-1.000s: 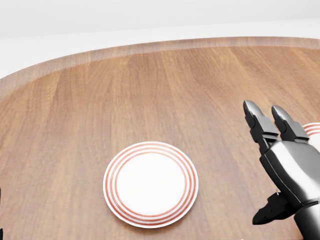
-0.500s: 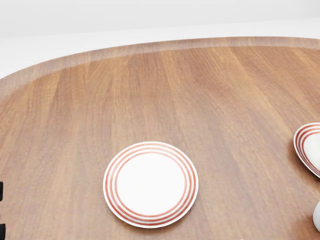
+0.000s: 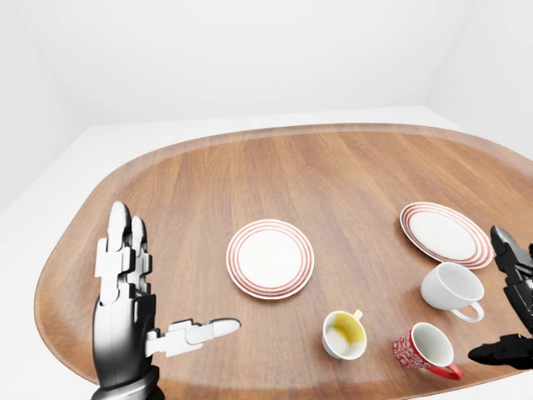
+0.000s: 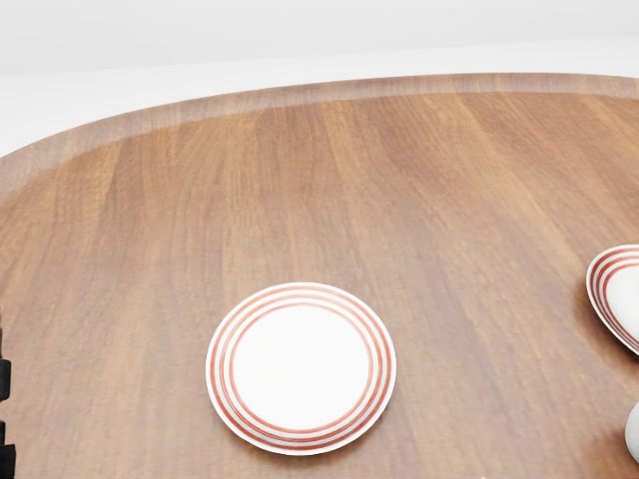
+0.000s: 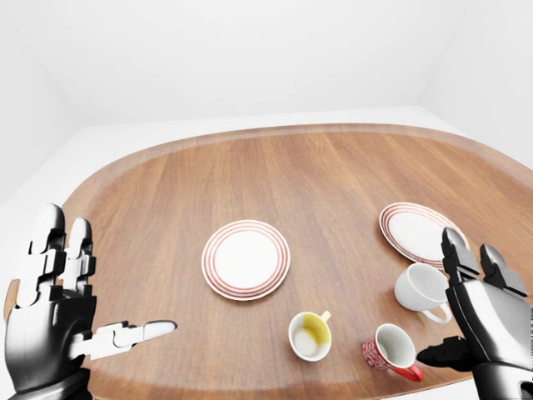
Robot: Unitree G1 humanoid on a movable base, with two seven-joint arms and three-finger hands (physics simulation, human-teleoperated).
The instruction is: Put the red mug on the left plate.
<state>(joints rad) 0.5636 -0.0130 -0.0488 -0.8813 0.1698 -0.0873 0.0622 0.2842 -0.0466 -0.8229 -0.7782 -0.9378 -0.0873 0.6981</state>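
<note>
White room w/ plain walls; large oval wooden table (image 3: 333, 179) w/ raised rim filling all views. Red mug (image 5: 390, 349) standing upright near table's bottom edge in right-eye view, mouth up toward camera, handle to lower right, white inside. Left plate (image 3: 270, 258), white w/ red rings, near table centre, bare; well apart from red mug, up and to its left. Right plate (image 3: 445, 234), same pattern, toward table's right edge, also bare. White mug (image 3: 452, 289) standing upright just below right plate, handle at lower right, just above red mug; touching or not cannot be told. Yellow-lined cup (image 5: 308, 335) just left of red mug, small gap between, upright w/ short handle at upper right. Left hand (image 3: 125, 296) raised over table's left edge, palm flat, fingers straight up, thumb out sideways to the right; wide open, nothing held. Right hand (image 5: 483, 312) at table's bottom right corner, just right of red mug and white mug, fingers extended upward, thumb pointing left toward red mug w/o contact; spread, nothing held. Head view: left plate only, plus slivers of right plate and white mug at right edge.
</note>
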